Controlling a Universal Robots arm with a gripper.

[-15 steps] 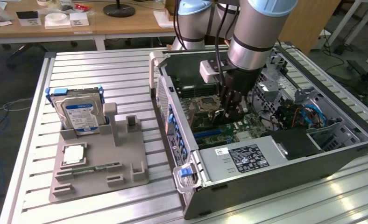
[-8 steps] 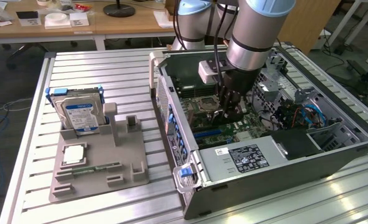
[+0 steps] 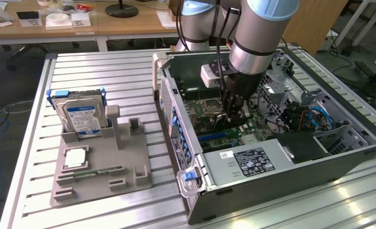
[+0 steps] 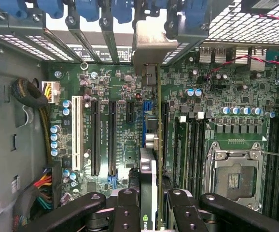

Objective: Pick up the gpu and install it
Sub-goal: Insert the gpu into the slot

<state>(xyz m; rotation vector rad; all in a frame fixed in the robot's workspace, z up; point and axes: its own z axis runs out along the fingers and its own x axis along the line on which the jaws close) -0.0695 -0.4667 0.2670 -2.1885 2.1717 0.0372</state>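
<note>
Because the card has to meet its slot edge-first, the gripper (image 4: pixel 149 210) clamps the gpu (image 4: pixel 148 169) upright by its upper edge. The gpu stands edge-down on the motherboard (image 4: pixel 115 87), its bracket toward the computer case's (image 3: pixel 340 167) rear openings.

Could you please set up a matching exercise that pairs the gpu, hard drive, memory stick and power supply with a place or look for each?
1 gpu
2 hard drive
3 memory stick
4 power supply

A upright in the grey holder
B grey box with a black label
C lying flat on the holder
D clamped edge-on in the gripper

Pairs: 1-D, 2-A, 3-C, 4-B
</note>
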